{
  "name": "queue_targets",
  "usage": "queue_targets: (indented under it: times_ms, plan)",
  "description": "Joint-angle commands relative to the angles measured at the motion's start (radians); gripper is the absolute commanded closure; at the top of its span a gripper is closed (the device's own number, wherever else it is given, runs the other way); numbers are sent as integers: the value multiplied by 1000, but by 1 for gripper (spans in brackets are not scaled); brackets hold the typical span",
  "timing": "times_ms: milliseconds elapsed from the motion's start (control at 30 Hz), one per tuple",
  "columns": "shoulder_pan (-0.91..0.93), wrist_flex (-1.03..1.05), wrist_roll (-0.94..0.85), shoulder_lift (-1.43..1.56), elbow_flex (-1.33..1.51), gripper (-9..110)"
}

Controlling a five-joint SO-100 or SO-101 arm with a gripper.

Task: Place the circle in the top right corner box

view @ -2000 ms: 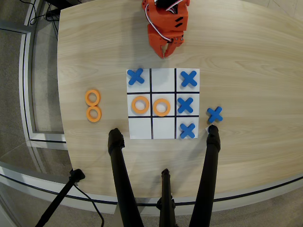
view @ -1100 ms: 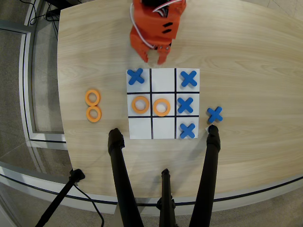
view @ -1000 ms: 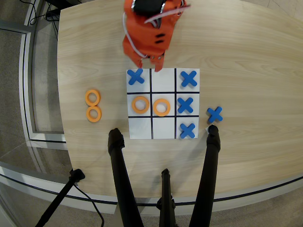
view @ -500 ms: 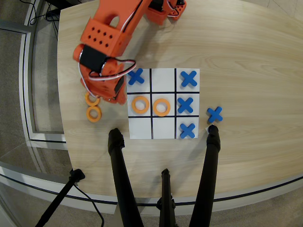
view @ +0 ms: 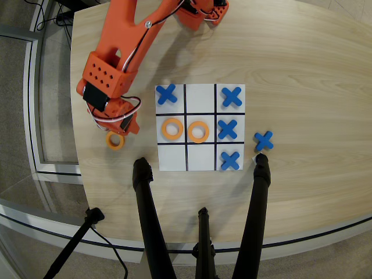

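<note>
On the light wooden table (view: pixel 302 70) a white nine-square board (view: pixel 200 157) ruled with black lines is placed near the middle. Blue X pieces are seen in four of its squares: the upper left (view: pixel 167 94), the upper right (view: pixel 232 96), the middle right (view: pixel 227 129) and the lower right (view: pixel 230 160). A fifth blue X (view: pixel 264 140) is laid on the table just beside the right side of the board. Two orange rings are set inside the board, one in the middle left square (view: pixel 172 128) and one in the centre square (view: pixel 199 132).

The orange arm (view: pixel 125 43) is stretched from the far edge of the table toward the left edge. Its claw (view: pixel 119 128) is held low over the place to the left of the board, where a loose orange ring (view: pixel 115 140) is seen on the wood, partly covered by the claw. The fingers are hidden under the wrist body, so, though the claw is about half opened, it cannot be told whether anything is held. Black tripod legs (view: pixel 148 221) are seen at the near edge.
</note>
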Motion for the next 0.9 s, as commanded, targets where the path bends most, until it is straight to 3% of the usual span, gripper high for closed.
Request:
queue_targets:
  times_ms: [0, 867]
  plan:
    - [26, -8, -12, -25, -78, 79]
    - [63, -8, -40, -244, -189, 79]
